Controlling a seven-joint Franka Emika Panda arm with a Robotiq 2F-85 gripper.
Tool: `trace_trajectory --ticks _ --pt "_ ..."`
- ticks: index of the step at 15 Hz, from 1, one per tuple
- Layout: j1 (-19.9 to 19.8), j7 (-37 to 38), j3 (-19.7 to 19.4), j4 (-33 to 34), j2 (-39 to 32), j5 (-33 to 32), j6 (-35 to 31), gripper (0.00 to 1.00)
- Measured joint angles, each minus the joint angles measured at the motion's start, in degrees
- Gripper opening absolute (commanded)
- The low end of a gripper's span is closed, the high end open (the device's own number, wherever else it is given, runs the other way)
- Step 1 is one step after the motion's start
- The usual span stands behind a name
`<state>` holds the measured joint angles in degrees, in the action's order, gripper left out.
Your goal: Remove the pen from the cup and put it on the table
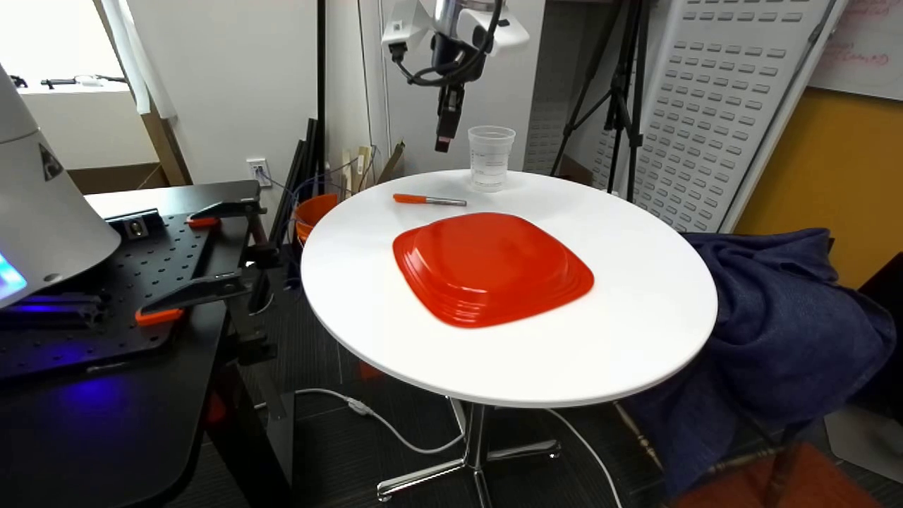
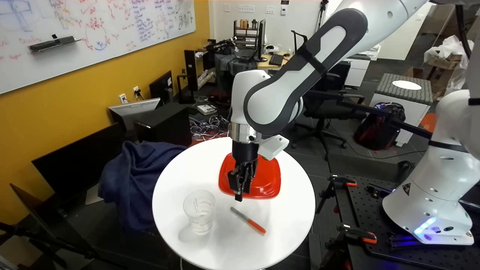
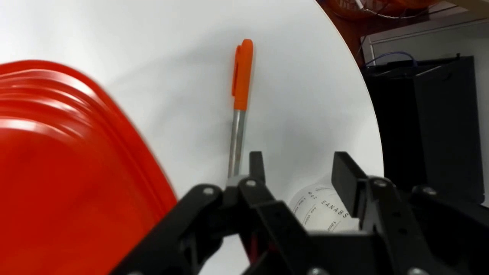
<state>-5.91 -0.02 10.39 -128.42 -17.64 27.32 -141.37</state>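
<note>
Pen: lying flat on the white top of the table, outside the cup and apart from it; orange cap toward the side of the black workbench, grey barrel at the end nearer the cup; in the wrist view the barrel runs down to the gripper, and the pen's tip cannot be made out there;
Cup: clear plastic, standing upright on the table near the edge; printed markings on its wall;
Gripper: released, its two fingertips well apart; white top and part of the cup show between them in the wrist view; raised above the table in both exterior views, apart from the pen;
Plate: red, squarish with rounded corners, its raised middle facing up; resting on the table near the pen, a strip of white top between them;
Arm: white with dark trim, extended from its base on the black workbench to above the table;
Cloth: dark blue, draped in folds beside the table, in both exterior views;
Whiteboard: bearing handwriting and sketches, mounted on the yellow wall
</note>
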Motion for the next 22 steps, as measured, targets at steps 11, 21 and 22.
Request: trace_trajectory --ticks 11,21,22 --pt "1.8 0.2 -1.5 0.4 0.0 -0.1 0.1 1.0" --pt "7.3 13.7 -5.3 -1.9 5.5 -10.7 -1.3 1.0" --pt "7.8 15.5 -5.7 -2.3 6.4 -12.4 -1.3 1.0"
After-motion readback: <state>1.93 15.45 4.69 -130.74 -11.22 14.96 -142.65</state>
